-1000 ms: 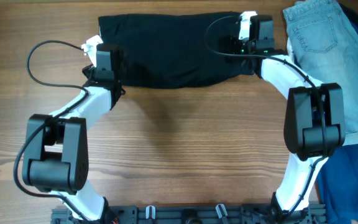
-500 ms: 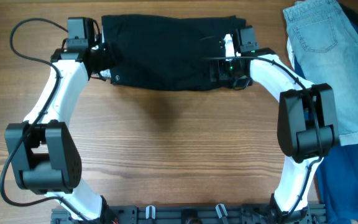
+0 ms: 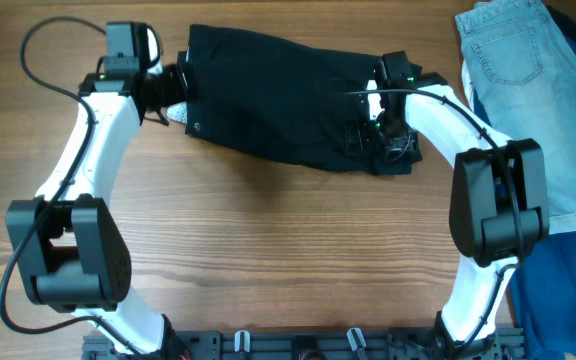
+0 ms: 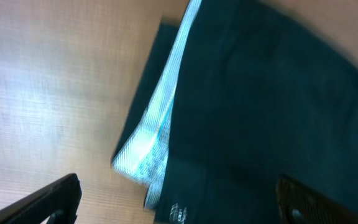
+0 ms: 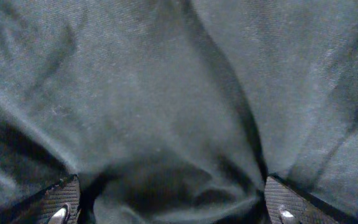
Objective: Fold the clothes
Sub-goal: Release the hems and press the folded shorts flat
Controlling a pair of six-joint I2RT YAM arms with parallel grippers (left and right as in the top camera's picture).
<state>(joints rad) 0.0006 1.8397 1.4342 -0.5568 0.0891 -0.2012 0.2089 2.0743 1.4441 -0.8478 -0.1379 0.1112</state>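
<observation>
Left gripper (image 3: 171, 95): at the left end of the black soft-cloth garment (image 3: 278, 100), jaws spread wide and holding nothing. In the wrist view its fingertips (image 4: 55, 196) sit at the two lower corners, with the garment's corner between and beyond them.

Black soft-cloth garment: lies skewed across the far half of the brown wooden table (image 3: 268, 250), left end farther back, right end nearer. It looks already doubled over, to judge from the layered left edge. A pale woven band (image 4: 157, 134), apparently an inner waistband or lining, shows along that edge. Handling, as judged: light and limp, with no stiffness of its own. It is likely to sag and crease wherever unsupported, and to slide readily on the smooth wood. Not fragile. Best hold: pinch through all layers at a corner or along the banded edge, where the cloth is thickest. A mid-panel pinch would probably lift one layer only.

Right gripper (image 3: 383, 140): low over the garment's right end. Fingertips (image 5: 55, 202) are wide apart, with a bunched ridge of black fabric between them; not closed on it.

Pale blue denim garment (image 3: 503, 60): far right corner, apart from the black one. Judged heavier and stiffer.

Deep blue cloth (image 3: 573, 290): right table edge, beside and apparently beneath the denim; its kind cannot be told.
</observation>
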